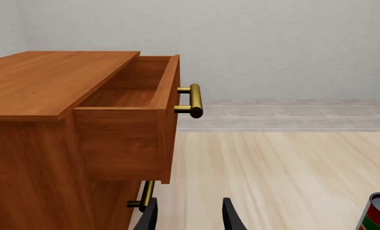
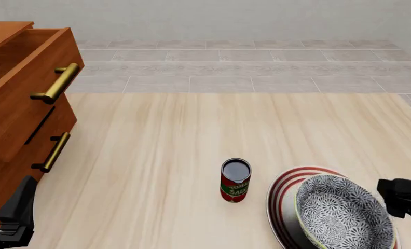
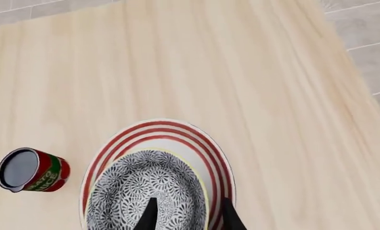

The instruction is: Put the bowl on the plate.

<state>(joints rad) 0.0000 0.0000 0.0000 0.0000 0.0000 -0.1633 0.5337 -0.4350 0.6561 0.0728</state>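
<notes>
The grey-and-white floral bowl (image 2: 342, 213) rests inside the red-ringed white plate (image 2: 283, 199) at the table's front right. In the right wrist view the bowl (image 3: 138, 187) covers most of the plate (image 3: 177, 134). My right gripper (image 3: 188, 216) is open and is clear of the bowl, beside its right rim. In the front view only the dark body of the right gripper (image 2: 399, 197) shows, beside the bowl. My left gripper (image 1: 188, 216) is open and empty, low beside the wooden cabinet.
A red tomato can (image 2: 235, 180) stands upright just left of the plate. A wooden cabinet (image 2: 18, 104) fills the left side, its top drawer (image 1: 129, 96) pulled out, with brass handles (image 1: 193, 100). Grey tiles lie beyond the table.
</notes>
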